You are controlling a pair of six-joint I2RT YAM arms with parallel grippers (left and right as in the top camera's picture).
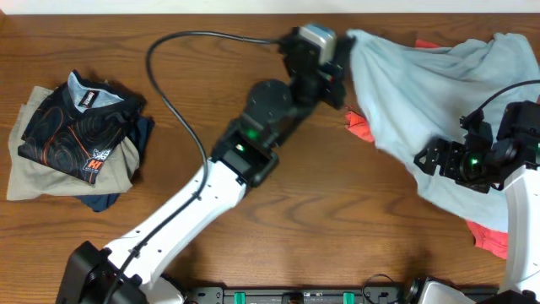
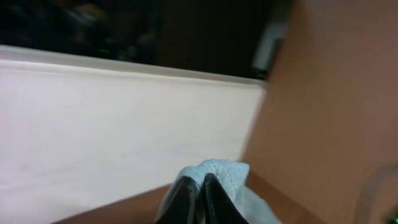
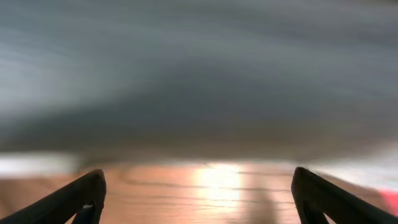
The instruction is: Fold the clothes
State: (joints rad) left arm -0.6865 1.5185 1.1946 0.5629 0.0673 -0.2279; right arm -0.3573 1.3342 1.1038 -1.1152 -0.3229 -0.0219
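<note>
One folded stack, one blue garment, one red garment. Left gripper clamps the blue garment; only the wrist view shows right gripper spread.

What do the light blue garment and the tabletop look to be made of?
Light blue garment: thin, soft, matte fabric, possibly a cotton-type knit; it drapes and creases loosely. Tabletop: wood or wood-look laminate, brown with visible grain and a slight sheen; which of the two can't be told.

A light blue shirt sprawls over the desk from 1 to 4 o'clock, covering a red garment. The left end effector touches its corner at 1 o'clock. The right end effector is at its edge at 3. Folded clothes lie at 9.
</note>
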